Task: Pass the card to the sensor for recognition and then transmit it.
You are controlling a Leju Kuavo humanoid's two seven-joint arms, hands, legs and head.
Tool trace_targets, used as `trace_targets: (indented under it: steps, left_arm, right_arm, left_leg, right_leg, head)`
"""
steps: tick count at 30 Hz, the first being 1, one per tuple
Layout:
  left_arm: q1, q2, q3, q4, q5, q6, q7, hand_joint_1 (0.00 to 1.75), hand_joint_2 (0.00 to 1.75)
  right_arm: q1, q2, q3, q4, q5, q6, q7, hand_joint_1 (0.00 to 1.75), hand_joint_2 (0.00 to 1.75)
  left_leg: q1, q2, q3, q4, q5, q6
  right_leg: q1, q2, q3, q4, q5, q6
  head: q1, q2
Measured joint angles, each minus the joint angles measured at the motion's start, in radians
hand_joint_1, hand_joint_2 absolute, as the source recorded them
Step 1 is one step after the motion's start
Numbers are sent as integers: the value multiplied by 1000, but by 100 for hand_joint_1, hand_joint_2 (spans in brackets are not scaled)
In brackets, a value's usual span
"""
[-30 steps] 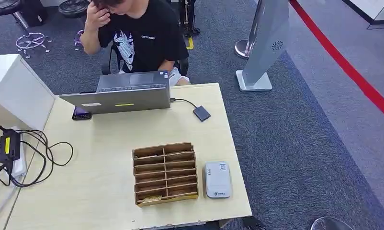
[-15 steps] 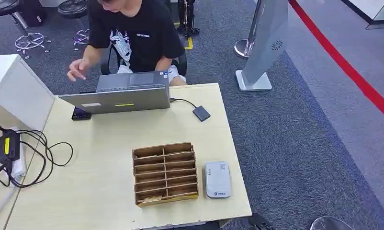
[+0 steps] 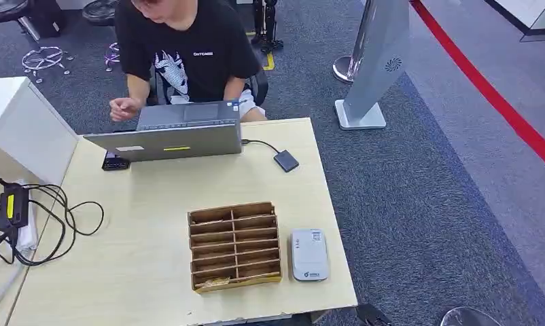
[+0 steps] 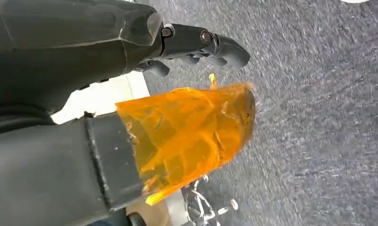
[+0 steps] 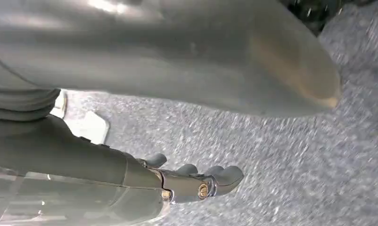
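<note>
A wooden card holder (image 3: 234,246) with several slots stands near the front of the light wood table (image 3: 147,204). A small yellowish card (image 3: 215,281) lies in its nearest slot. The white card sensor (image 3: 308,255) lies flat just to the right of the holder. In the left wrist view my left hand (image 4: 187,122) hangs over grey carpet, its thumb wrapped in orange tape and its dark fingers (image 4: 215,44) stretched out, holding nothing. The right wrist view looks at the same carpet past my right hand (image 5: 187,181), whose fingers are apart and hold nothing.
A person (image 3: 188,47) sits at the far side behind a grey laptop (image 3: 171,132), one hand by its left corner. A phone (image 3: 115,161), a cabled adapter (image 3: 286,161) and black cables (image 3: 45,217) lie on the table. A grey kiosk stand (image 3: 375,61) rises at back right.
The person's hand came down from the head to beside the laptop. The holder, the sensor and the table have not moved.
</note>
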State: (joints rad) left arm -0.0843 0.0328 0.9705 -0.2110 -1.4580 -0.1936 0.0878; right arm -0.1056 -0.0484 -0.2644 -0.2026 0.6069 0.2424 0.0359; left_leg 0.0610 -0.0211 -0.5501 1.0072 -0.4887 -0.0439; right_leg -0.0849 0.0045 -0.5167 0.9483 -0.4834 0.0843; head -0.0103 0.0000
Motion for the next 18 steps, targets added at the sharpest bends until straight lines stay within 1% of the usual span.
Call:
trace_targets:
  steps: [2, 3, 4, 5, 6, 7, 8, 9, 10, 11, 12, 14, 16, 18]
  left_arm:
    - [0, 0, -1, 0, -6, -72, -23, 0, 0]
    - [0, 0, -2, 0, -10, -94, -29, 0, 0]
    - [1, 0, -3, 0, -17, -109, -36, 0, 0]
    - [1, 1, -6, 0, -20, -108, -38, 0, 0]
    - [1, 1, -8, 0, -21, -96, -37, 0, 0]
    - [1, 2, -8, 0, -20, -61, -29, 0, 0]
    - [1, 1, -8, 0, -17, -33, -23, 0, 0]
    - [1, 0, -8, 0, -12, 16, -13, 0, 0]
    - [1, -1, -8, 0, -6, 47, -10, 0, 0]
    - [1, -3, -8, 0, -5, 58, -5, 0, 0]
    - [1, -3, -8, 0, -2, 59, -5, 0, 0]
    - [1, -4, -8, 0, -2, 37, -9, 0, 0]
    - [1, -5, -9, 0, -8, 1, -22, 0, 0]
    - [1, -4, -12, 0, -13, -15, -26, 0, 0]
  right_arm:
    - [3, 0, 0, 2, 22, 89, -10, 0, 0]
    - [4, 1, 2, 3, 30, 96, -11, 0, 0]
    - [8, 2, 4, 4, 39, 82, -9, 0, 0]
    - [9, 3, 4, 4, 41, 66, -8, 0, 0]
    - [9, 2, 4, 3, 41, 34, -4, 0, 0]
    - [8, 2, 4, 3, 39, -36, 0, 0, 0]
    - [7, 2, 2, 3, 38, -79, 3, 0, 0]
    - [6, 2, 0, 3, 33, -127, 4, 0, 0]
    - [5, 2, -7, 3, 29, -160, 4, 0, 0]
    - [4, 2, -11, 3, 27, -162, 3, 0, 0]
    - [4, 2, -15, 3, 28, -150, -3, 0, 0]
    - [4, 2, -15, 3, 45, -78, -18, 0, 0]
    - [4, 3, -14, 5, 61, -28, -16, 0, 0]
    - [5, 4, -12, 5, 71, -28, -11, 0, 0]
  left_leg:
    - [0, 0, 0, 0, 0, 0]
    - [0, 0, 0, 0, 0, 0]
    - [0, 0, 0, 0, 0, 0]
    - [0, 0, 0, 0, 0, 0]
    - [0, 0, 0, 0, 0, 0]
    - [0, 0, 0, 0, 0, 0]
    - [0, 0, 0, 0, 0, 0]
    - [0, 0, 0, 0, 0, 0]
    - [0, 0, 0, 0, 0, 0]
    - [0, 0, 0, 0, 0, 0]
    - [0, 0, 0, 0, 0, 0]
    - [0, 0, 0, 0, 0, 0]
    - [0, 0, 0, 0, 0, 0]
    - [0, 0, 0, 0, 0, 0]
  right_leg:
    - [0, 0, 0, 0, 0, 0]
    - [0, 0, 0, 0, 0, 0]
    - [0, 0, 0, 0, 0, 0]
    - [0, 0, 0, 0, 0, 0]
    - [0, 0, 0, 0, 0, 0]
    - [0, 0, 0, 0, 0, 0]
    - [0, 0, 0, 0, 0, 0]
    - [0, 0, 0, 0, 0, 0]
    - [0, 0, 0, 0, 0, 0]
    - [0, 0, 0, 0, 0, 0]
    - [0, 0, 0, 0, 0, 0]
    - [0, 0, 0, 0, 0, 0]
    - [0, 0, 0, 0, 0, 0]
    - [0, 0, 0, 0, 0, 0]
  head:
    - [0, 0]
    - [0, 0]
    - [0, 0]
    - [0, 0]
    - [0, 0]
    - [0, 0]
    - [0, 0]
    - [0, 0]
    - [0, 0]
    - [0, 0]
    - [0, 0]
    - [0, 0]
    - [0, 0]
    - [0, 0]
